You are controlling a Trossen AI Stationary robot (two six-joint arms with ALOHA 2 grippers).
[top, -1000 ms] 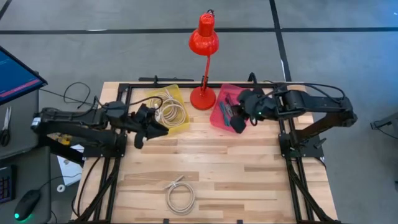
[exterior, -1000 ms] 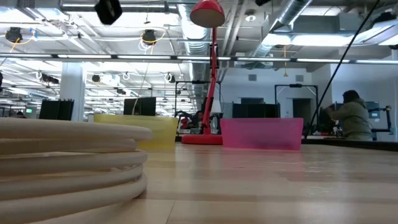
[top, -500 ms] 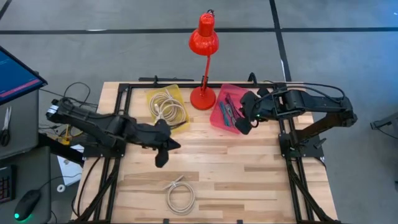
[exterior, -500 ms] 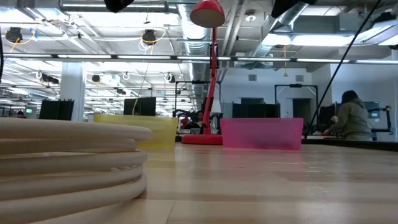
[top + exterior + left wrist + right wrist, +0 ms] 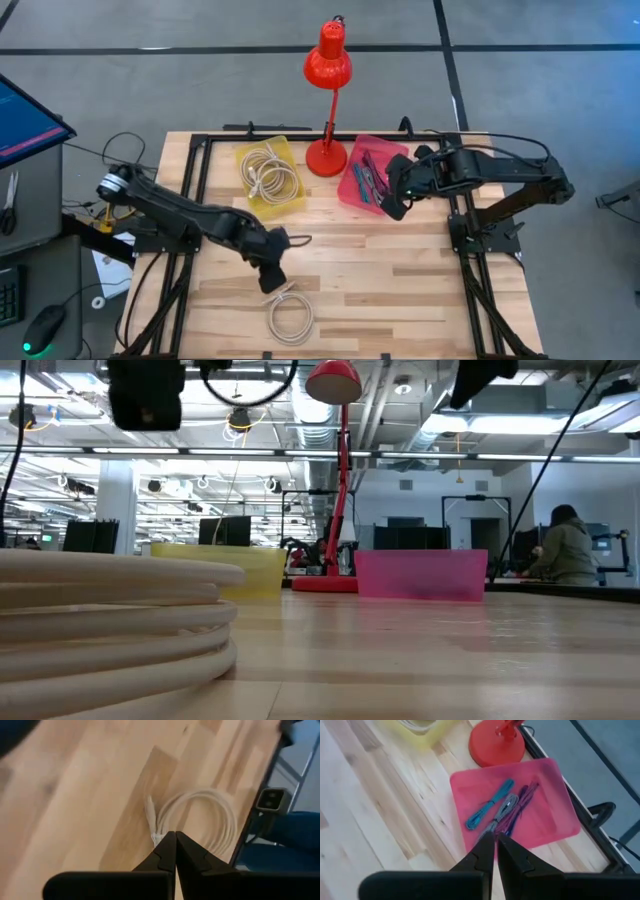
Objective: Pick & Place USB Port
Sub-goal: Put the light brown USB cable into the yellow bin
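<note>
A white coiled cable (image 5: 290, 318) lies flat on the wooden table near its near edge; it also shows in the left wrist view (image 5: 202, 817) and close up in the low view (image 5: 110, 620). My left gripper (image 5: 272, 278) hangs shut above the table just beyond the coil's plug end (image 5: 150, 815), well clear of it (image 5: 145, 395). My right gripper (image 5: 392, 208), also shut, hovers over the near edge of the pink tray (image 5: 520, 810), which holds blue, grey and purple cables (image 5: 502, 812).
A yellow bin (image 5: 270, 172) with white coiled cables sits at the far left of the table. A red desk lamp (image 5: 327, 100) stands between the bin and the pink tray (image 5: 368, 172). Bare wood lies across the middle of the table (image 5: 400, 270). A person (image 5: 565, 545) stands far back in the room.
My left gripper has swung away from the yellow bin toward the near edge and somewhat to the right, and now hangs just beyond the plug end of the white coil on the table. My right gripper has crept a little toward the near edge of the pink tray.
</note>
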